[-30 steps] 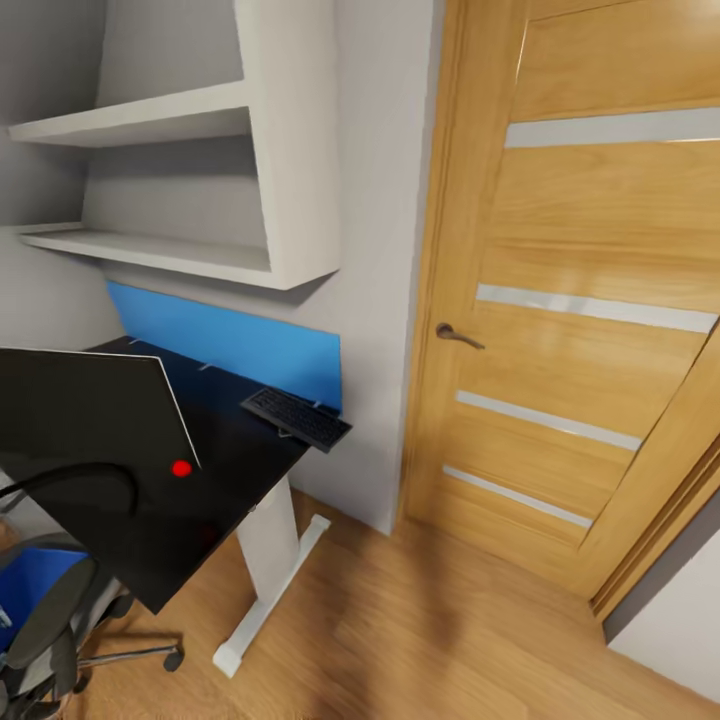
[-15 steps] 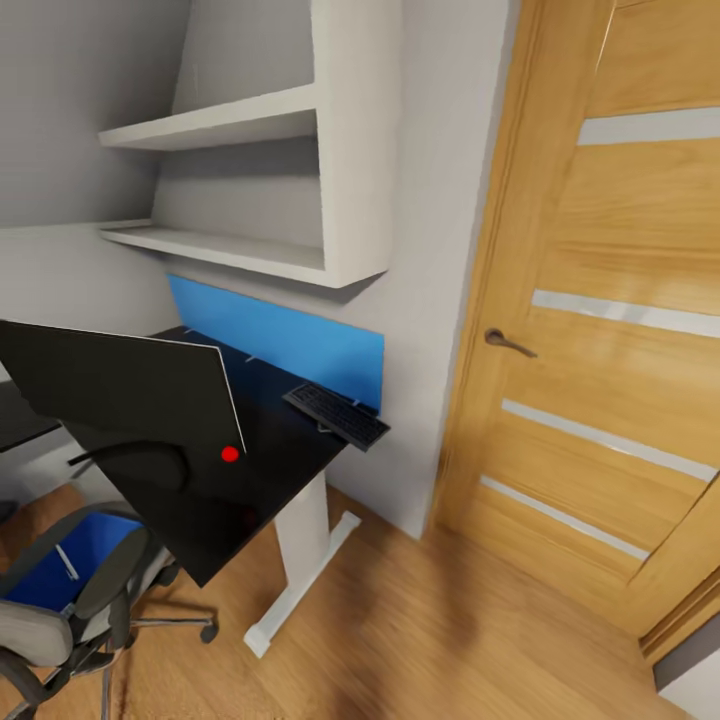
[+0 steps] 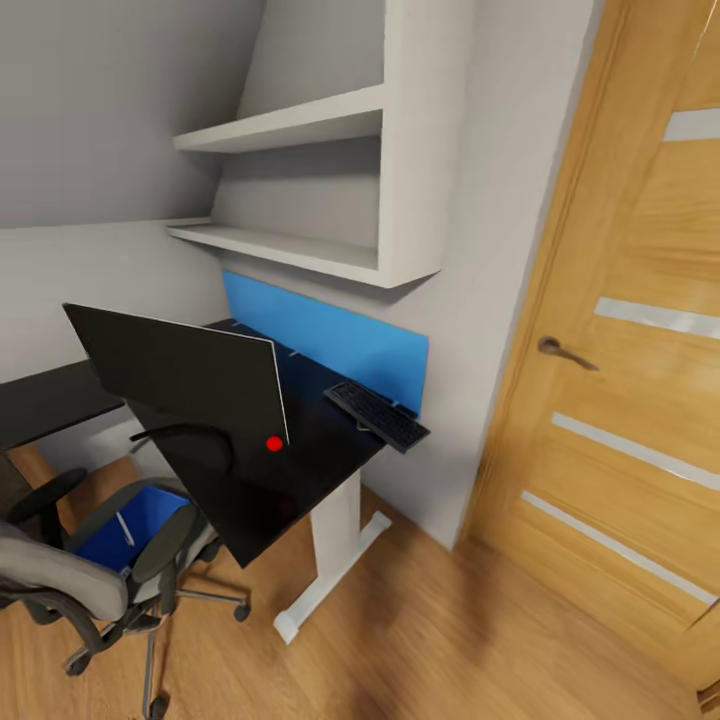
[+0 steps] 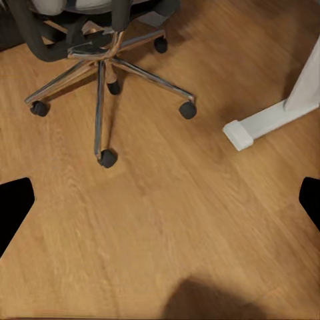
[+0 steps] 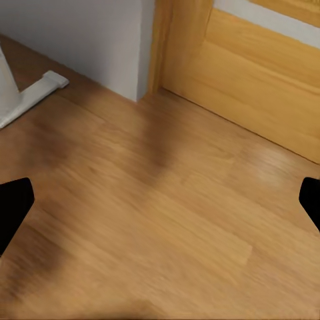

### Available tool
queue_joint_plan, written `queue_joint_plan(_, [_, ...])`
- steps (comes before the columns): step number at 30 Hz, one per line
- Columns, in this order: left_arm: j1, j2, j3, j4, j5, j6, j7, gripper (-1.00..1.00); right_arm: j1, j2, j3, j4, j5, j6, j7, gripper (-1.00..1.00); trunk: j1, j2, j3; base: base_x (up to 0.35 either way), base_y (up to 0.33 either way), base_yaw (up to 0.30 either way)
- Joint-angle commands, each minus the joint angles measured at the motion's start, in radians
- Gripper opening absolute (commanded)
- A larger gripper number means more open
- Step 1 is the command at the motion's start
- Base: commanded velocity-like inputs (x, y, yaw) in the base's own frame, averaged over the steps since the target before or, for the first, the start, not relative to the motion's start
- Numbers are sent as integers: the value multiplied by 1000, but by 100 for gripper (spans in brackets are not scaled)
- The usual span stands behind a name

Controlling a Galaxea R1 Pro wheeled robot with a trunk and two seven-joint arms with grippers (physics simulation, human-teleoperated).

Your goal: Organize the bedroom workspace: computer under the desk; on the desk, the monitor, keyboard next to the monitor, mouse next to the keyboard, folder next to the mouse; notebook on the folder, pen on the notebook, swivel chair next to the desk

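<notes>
**Q:** What does the head view show?

**A:** A black desk (image 3: 300, 470) sits in the centre-left of the frame on a white leg (image 3: 335, 535). A monitor (image 3: 185, 375) stands tilted on it. A keyboard (image 3: 377, 415) lies at the desk's far right corner, against a blue back panel (image 3: 330, 340). A red dot (image 3: 274, 443) marks the monitor's lower right corner.

**Q:** And the chair?

**A:** The swivel chair (image 3: 95, 570) occupies the lower left, beside the desk's near edge. A blue folder (image 3: 140, 525) lies on its seat. White shelves (image 3: 300, 200) hang at upper centre, and a wooden door (image 3: 640, 380) fills the right.

**Q:** Where do the grippers stand?

**A:** The left gripper (image 4: 160, 200) hangs over the wooden floor (image 4: 167, 227), fingertips (image 4: 13, 203) wide apart and holding nothing. The chair's wheeled base (image 4: 103, 73) lies well beyond them, in the upper left. The right gripper (image 5: 160, 200) is likewise spread wide and empty, with the door's foot in the upper right.
</notes>
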Motion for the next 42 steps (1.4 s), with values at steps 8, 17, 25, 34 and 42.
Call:
queue_joint_plan(8, [-1, 0, -3, 0, 6, -3, 2, 100, 0, -1, 6, 1, 2, -2, -2, 100, 0, -1, -2, 0, 0, 281])
queue_joint_plan(17, [-1, 0, -3, 0, 6, -3, 1, 100, 0, -1, 22, 1, 2, -2, -2, 100, 0, -1, -2, 0, 0, 281])
queue_joint_plan(25, [0, -1, -1, 0, 7, -5, 5, 100, 0, -1, 25, 16, 13, -2, -2, 100, 0, -1, -2, 0, 0, 281])
queue_joint_plan(34, [-1, 0, 0, 0, 7, -5, 5, 100, 0, -2, 25, 17, 28, -2, -2, 100, 0, -1, -2, 0, 0, 281])
queue_joint_plan(42, [-1, -1, 0, 0, 10, -6, 8, 100, 0, -3, 25, 18, 29, -2, -2, 100, 0, -1, -2, 0, 0, 281])
